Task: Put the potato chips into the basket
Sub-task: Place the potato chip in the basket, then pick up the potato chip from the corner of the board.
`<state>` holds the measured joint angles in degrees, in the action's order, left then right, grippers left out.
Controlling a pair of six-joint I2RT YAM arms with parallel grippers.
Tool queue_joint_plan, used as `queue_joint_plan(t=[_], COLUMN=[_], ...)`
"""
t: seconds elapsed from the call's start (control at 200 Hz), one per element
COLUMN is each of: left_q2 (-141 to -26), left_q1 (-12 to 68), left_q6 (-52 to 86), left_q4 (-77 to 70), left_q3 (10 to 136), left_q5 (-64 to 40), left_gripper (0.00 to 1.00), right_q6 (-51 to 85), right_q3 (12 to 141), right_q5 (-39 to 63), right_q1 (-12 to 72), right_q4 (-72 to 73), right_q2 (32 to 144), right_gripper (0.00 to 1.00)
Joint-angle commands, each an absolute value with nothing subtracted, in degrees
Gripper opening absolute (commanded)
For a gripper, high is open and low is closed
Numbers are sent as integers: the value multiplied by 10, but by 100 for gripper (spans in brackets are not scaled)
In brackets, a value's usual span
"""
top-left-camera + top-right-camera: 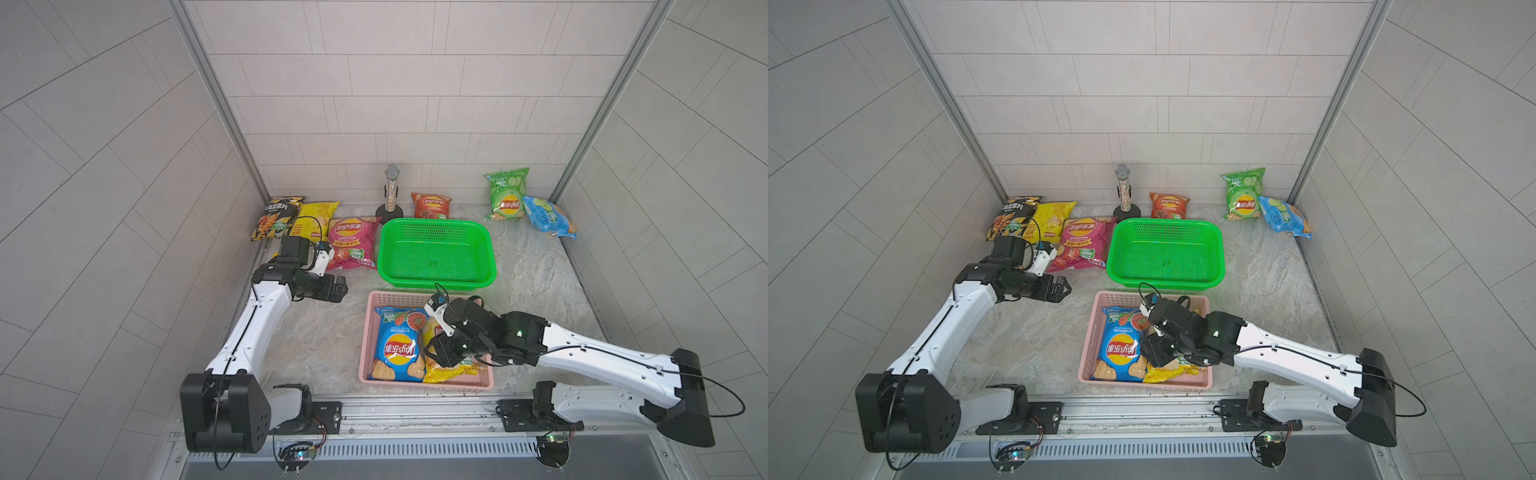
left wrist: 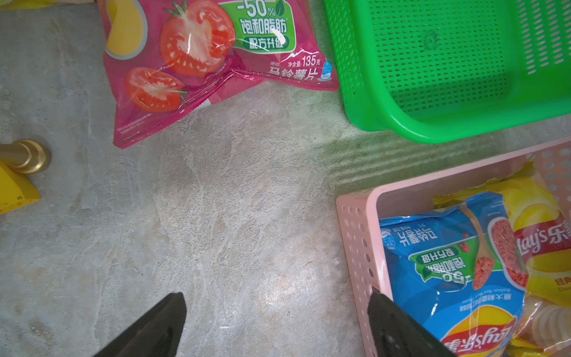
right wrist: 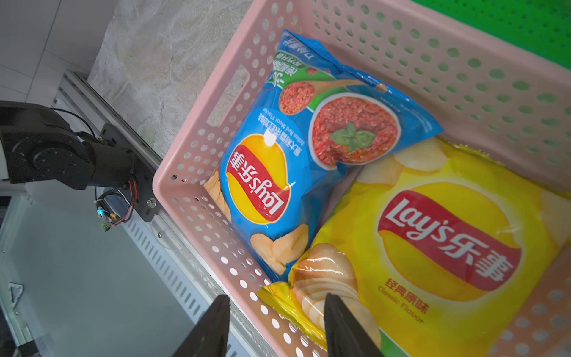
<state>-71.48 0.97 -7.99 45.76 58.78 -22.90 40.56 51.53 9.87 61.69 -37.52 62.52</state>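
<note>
Currently, right gripper [image 3: 273,324]: hangs over the front wall of the pink basket [image 3: 191,160]. Its jaws are roughly half apart and clamp nothing. One finger shows outside the wall, the other over a corner of the yellow Lay's bag [image 3: 432,247].
Left gripper [image 2: 278,327]: jaws spread wide and empty, above bare marble tabletop [image 2: 216,216], between the magenta tomato bag [image 2: 200,61] and the pink basket.
Pink basket: sits at the front centre of the tabletop in both top views [image 1: 368,332] [image 1: 1088,332], just in front of the green basket [image 1: 436,222], with a narrow gap between them.
Chips in the pink basket: a blue Lay's bag [image 1: 399,345] lies flat on the left side. The yellow Lay's bag lies to its right, partly under the right arm. The two bags touch and their edges overlap.
Green basket: holds nothing.
Chips on the far left: a black bag [image 1: 276,218], a second yellow bag [image 1: 313,218] and the magenta tomato bag lie side by side and overlap. The magenta one is just beside the green basket.
Chips at the back: a red-orange bag [image 1: 431,205] lies just behind the green basket.
Chips on the far right: a green cucumber bag [image 1: 505,195] stands propped at the back wall, with a light-blue bag [image 1: 548,216] touching it.
Microphone [image 1: 390,189]: stands upright on a round black base, between the magenta and red-orange bags.
</note>
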Motion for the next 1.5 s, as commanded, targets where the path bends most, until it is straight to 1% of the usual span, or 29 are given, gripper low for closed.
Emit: queue_joint_plan(t=[0.0,0.24,0.355,0.465,0.615,0.696,0.861,0.981,1.076,1.146,1.336,1.436,1.496], left_q2=[-720,-719,-719,-719,-720,-721,-721,-721,-721,-721,-719,-722,-722], left_q1=[7,6,7,7,7,7,7,7,7,7,7,7,7], left_q6=[-86,-85,-85,-85,-85,-85,-85,-86,-86,-85,-86,-86,-85], left_q4=[464,464,464,464,463,464,464,464,464,464,461,462,462], left_q3=[585,585,586,586,586,586,586,586,586,586,585,585,584], left_q5=[-231,-231,-231,-231,-231,-231,-230,-229,-228,-227,-225,-225,-225], left_gripper=[100,100,100,100,100,99,99,99,99,99,99,99,99], right_q6=[464,526,539,538,515,488,446,428,411,399,366,353,352], right_q3=[454,361,318,307,326,354,454,505,536,561,633,674,687], right_q5=[96,52,58,64,63,59,20,36,70,74,23,-30,-41], right_q1=[615,613,608,607,607,607,589,515,413,334,148,96,68], right_q4=[-366,-313,-288,-274,-291,-325,-408,-438,-445,-448,-431,-407,-378], right_q2=[599,564,568,570,558,545,525,528,538,552,632,682,705], right_gripper=[51,51,51,51,54,55,57,58,58,58,59,60,60])
